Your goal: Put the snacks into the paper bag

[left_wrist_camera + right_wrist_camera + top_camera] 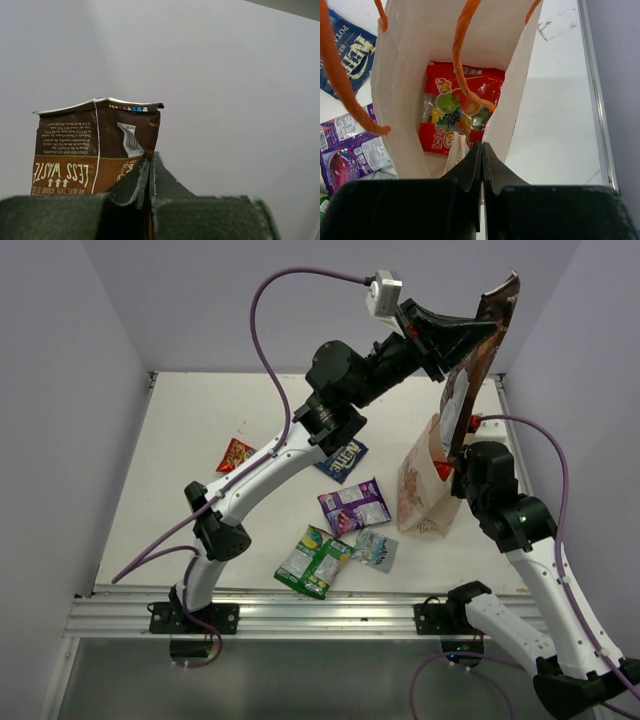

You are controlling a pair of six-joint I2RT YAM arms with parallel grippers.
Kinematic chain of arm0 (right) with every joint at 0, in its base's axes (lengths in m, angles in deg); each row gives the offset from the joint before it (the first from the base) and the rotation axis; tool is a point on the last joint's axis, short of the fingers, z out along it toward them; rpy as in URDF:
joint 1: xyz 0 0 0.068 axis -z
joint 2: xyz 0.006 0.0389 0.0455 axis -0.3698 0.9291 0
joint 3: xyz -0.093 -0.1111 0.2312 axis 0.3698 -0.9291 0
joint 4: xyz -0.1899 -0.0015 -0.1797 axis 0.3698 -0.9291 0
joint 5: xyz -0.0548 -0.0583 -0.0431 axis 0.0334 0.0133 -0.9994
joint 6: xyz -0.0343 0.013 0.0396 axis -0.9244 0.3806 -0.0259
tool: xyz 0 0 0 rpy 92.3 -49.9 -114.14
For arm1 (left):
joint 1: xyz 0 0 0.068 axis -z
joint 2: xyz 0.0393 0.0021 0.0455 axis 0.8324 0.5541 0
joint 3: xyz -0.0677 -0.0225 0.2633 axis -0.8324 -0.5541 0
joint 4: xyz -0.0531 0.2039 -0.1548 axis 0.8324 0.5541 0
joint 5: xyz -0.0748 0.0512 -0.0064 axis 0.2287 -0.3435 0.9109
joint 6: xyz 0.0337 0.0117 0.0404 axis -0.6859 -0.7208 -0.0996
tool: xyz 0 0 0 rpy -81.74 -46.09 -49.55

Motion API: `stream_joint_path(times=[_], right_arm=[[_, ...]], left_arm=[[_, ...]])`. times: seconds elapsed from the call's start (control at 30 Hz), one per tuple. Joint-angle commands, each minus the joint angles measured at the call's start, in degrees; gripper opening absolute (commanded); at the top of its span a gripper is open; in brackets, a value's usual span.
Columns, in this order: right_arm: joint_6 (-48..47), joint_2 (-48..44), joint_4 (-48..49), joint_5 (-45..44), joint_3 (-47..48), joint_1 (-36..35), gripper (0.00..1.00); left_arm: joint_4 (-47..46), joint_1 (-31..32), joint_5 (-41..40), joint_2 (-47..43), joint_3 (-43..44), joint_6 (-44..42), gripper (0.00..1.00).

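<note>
Brown packet (95,150), printed "LESS WASTE" upside down in the left wrist view, hangs raised over the paper bag (405,75), pinched at its edge by the fully closed left gripper (151,161). Right gripper (481,150) is clamped tight on the bag's near rim; 1 red fruit-print packet (462,100) lies inside. White table (190,430), pale lilac walls; blue packet (342,458) lettered "POTA…" lies near the bag.

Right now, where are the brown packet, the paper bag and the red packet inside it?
brown packet (75,150): left wrist view, on its printed brown face.
paper bag (420,495): top external view, on its front wall.
red packet (452,112): right wrist view, on its fruit picture.
</note>
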Motion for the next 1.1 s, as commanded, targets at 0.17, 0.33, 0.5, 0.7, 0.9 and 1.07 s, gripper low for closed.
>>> stream_joint_path(times=[0.17, 0.33, 0.5, 0.7, 0.9, 1.07], right_arm=[[-0.6, 0.7, 0.5, 0.4, -0.6, -0.2, 0.00], [-0.7, 0.7, 0.5, 0.4, -0.7, -0.2, 0.00], [-0.6, 0.5, 0.5, 0.5, -0.8, -0.2, 0.00], [-0.6, 0.9, 0.6, 0.5, -0.9, -0.3, 0.00], [-0.7, 1.0, 0.6, 0.6, -0.9, -0.4, 0.00], [-0.8, 1.1, 0.5, 0.6, -0.9, -0.4, 0.00]], left_arm=[[-8.9, 0.3, 3.4, -0.9, 2.8, -3.3, 0.00], [-12.1, 0.2, 5.8, 1.1, 2.5, -2.6, 0.00], [-13.4, 0.2, 6.2, 1.8, 2.2, -2.6, 0.00], [-15.6, 0.2, 7.1, 1.1, 1.3, -2.6, 0.00], [-17.2, 0.3, 7.6, -0.1, 0.8, -2.7, 0.00], [-19.5, 0.3, 8.2, 0.6, 0.7, -1.2, 0.00]])
